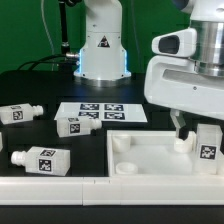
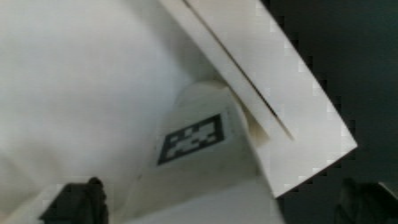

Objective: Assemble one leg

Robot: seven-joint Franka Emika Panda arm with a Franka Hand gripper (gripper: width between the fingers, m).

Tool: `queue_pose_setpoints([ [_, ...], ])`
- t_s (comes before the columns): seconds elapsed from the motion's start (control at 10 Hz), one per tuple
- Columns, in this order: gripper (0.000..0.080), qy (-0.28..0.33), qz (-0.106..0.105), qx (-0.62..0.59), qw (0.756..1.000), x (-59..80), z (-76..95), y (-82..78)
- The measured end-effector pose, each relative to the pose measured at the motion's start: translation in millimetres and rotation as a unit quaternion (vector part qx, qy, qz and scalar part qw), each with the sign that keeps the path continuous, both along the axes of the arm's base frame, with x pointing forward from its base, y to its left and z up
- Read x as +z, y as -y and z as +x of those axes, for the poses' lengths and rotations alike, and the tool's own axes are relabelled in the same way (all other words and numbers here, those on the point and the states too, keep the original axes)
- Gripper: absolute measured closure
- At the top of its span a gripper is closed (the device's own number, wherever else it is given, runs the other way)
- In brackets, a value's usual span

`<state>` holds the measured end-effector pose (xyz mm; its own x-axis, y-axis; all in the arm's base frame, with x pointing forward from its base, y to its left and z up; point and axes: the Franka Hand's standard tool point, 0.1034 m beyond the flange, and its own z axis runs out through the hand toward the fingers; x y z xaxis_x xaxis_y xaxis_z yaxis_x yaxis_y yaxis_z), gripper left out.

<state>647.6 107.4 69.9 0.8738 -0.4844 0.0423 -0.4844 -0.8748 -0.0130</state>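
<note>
White plastic parts lie on a black table. At the exterior view's right, the arm's gripper hangs over the far right corner of the large square tray, with one leg standing upright right beside its fingers; whether the fingers clamp that leg or stand apart from it I cannot tell from here. In the wrist view a tagged leg fills the middle of the picture against the tray's wall, and the two dark fingertips sit wide apart at the picture's edge, touching nothing visible. Three more legs lie loose on the exterior view's left: one far back, one near the marker board, one at the front. The marker board lies flat behind the tray.
</note>
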Motion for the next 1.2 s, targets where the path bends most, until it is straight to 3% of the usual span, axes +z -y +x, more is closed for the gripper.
queue_pose_setpoints([
  [0.2, 0.0151, 0.0, -0.001, 0.013, 1.0, -0.2, 0.3, 1.6],
  [0.5, 0.0515, 0.001, 0.002, -0.028, 1.0, -0.2, 0.4, 1.5],
  [0.9, 0.0514, -0.001, 0.006, -0.195, 0.981, -0.8, 0.1, 3.0],
  [1.1, 0.0514, -0.006, 0.012, -0.323, 0.946, -1.2, -0.6, 7.3],
  [1.2, 0.0514, -0.013, 0.025, -0.387, 0.922, -1.5, -1.5, 10.2],
])
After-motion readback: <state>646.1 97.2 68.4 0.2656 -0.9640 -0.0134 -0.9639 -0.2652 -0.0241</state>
